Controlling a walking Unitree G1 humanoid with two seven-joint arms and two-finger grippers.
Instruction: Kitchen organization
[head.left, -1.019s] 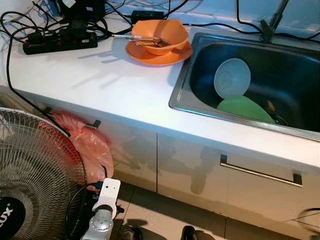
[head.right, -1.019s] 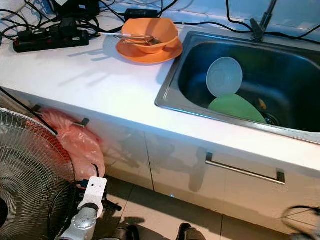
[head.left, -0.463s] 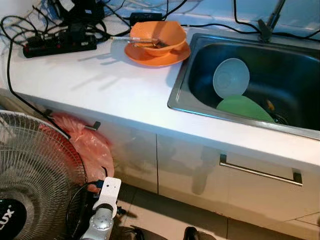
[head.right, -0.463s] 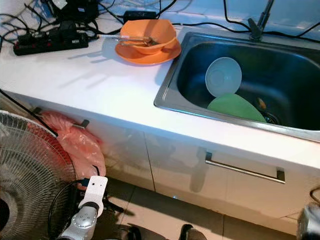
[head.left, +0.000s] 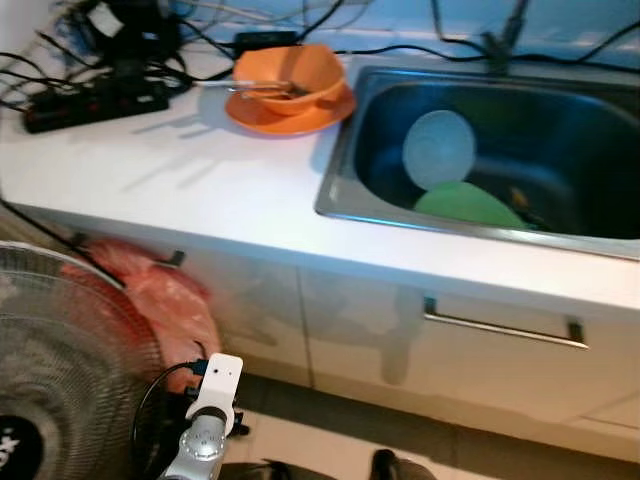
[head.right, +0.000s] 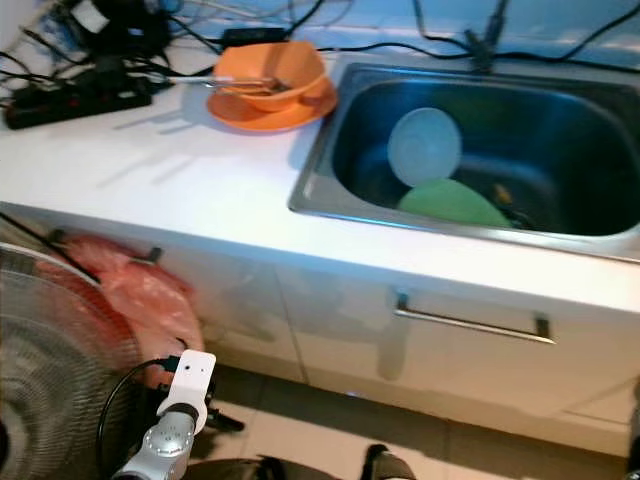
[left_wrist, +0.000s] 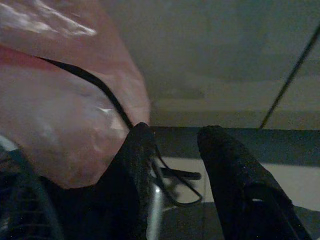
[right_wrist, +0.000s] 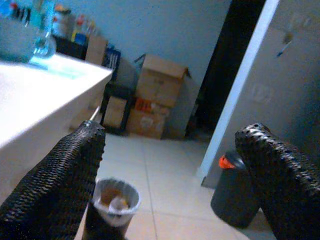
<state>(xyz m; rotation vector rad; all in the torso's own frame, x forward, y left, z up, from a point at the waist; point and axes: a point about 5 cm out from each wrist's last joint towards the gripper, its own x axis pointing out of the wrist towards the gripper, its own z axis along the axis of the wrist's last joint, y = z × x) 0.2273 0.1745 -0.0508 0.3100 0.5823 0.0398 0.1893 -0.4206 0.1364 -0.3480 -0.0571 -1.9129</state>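
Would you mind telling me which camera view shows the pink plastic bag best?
The left wrist view: the pink plastic bag looms close beside the left gripper. Both eye views show it small and blurred under the counter.

On the counter (head.left: 200, 190), the sink (head.left: 345, 150) takes the right part. In the sink a bowl (head.left: 438, 148) leans behind a plate (head.left: 465, 205). A second bowl (head.left: 285, 75) sits on a plate (head.left: 290, 112) near the back edge, just left of the sink. A power strip (head.left: 95, 100) lies at the back left corner. Below the front edge, a bag (head.left: 165, 305) hangs at the left, and a fan (head.left: 70, 390) stands on the floor before it.
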